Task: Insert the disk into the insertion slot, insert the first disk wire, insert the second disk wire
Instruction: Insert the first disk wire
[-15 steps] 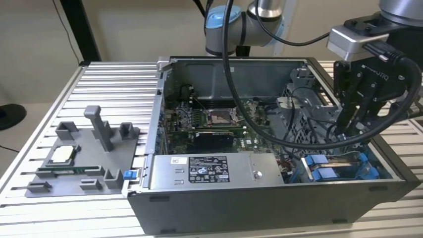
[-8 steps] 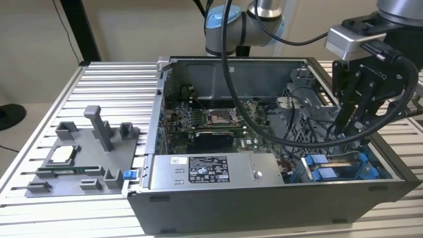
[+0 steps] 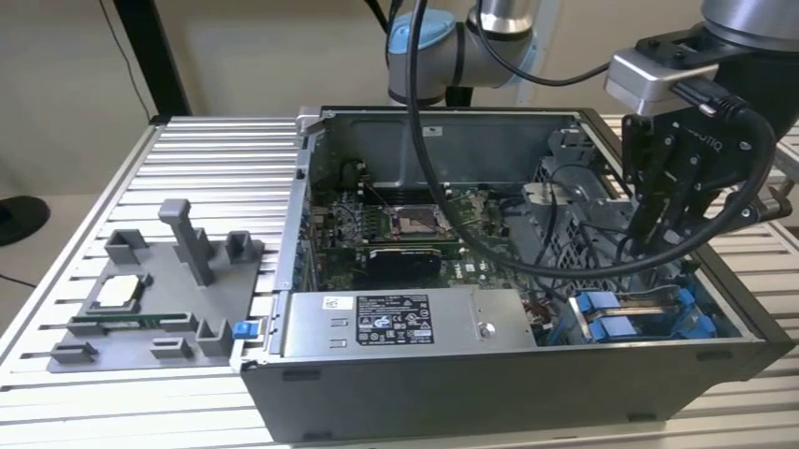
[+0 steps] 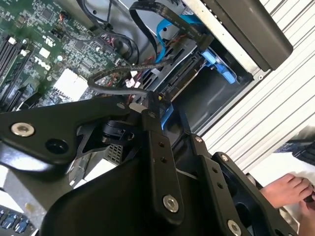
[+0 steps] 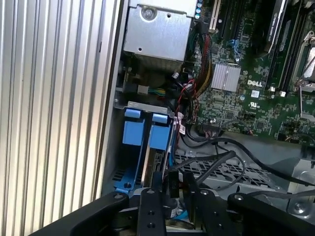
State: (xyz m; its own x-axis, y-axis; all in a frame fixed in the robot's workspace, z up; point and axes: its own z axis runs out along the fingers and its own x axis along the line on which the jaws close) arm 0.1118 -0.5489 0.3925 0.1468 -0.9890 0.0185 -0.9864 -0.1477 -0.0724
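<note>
A black disk wire (image 5: 173, 178) is near the open fingers (image 5: 148, 206) of the gripper (image 3: 646, 238). It is beside the blue-framed disk (image 5: 159, 136)

This is looking like a robotics lab or test workshop. An industrial robot arm (image 3: 437, 47) is hanging its claw (image 3: 652, 238) over an opened computer case (image 3: 500, 383) whose green motherboard (image 3: 413, 224) is lying bare. The case is sitting on a desk (image 3: 200, 150) of ribbed aluminium slats, beside a grey fixture plate (image 3: 187, 299) carrying moulded holders. A plain beige wall (image 3: 63, 75) is standing behind, and in the second wrist view a person's hand (image 4: 288, 189) is showing beyond the desk's edge.
</note>
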